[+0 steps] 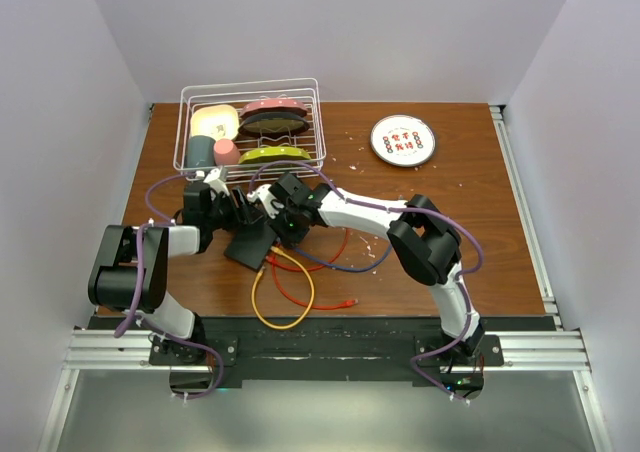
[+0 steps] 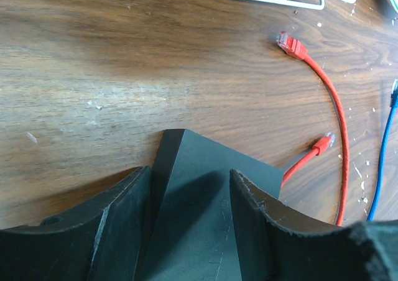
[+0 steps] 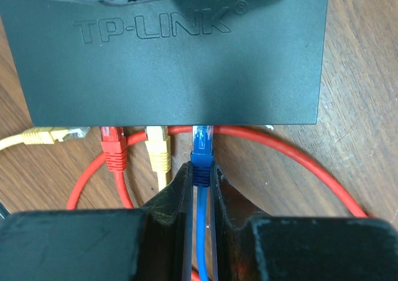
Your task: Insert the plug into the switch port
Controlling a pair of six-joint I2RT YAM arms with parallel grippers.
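Note:
The matte-black switch [image 3: 174,63], marked TP-LINK, lies on the wooden table just ahead of my right gripper [image 3: 200,172]. That gripper is shut on a blue plug [image 3: 202,160], whose clear tip is at a socket on the switch's near edge. A red plug [image 3: 113,147] and a yellow plug [image 3: 158,150] sit in the sockets to its left. My left gripper [image 2: 189,188] is part open around the switch [image 2: 199,194] from the far side, one corner sticking out past the fingers. In the top view the switch [image 1: 248,247] lies between the left gripper [image 1: 232,212] and the right gripper [image 1: 280,222].
A white wire rack [image 1: 252,122] with dishes stands just behind both grippers. A round white disc with red marks [image 1: 402,140] lies at the back right. Yellow cable [image 1: 275,292] and red cable [image 1: 320,272] loop in front of the switch. A loose yellow plug [image 3: 53,133] lies at the left.

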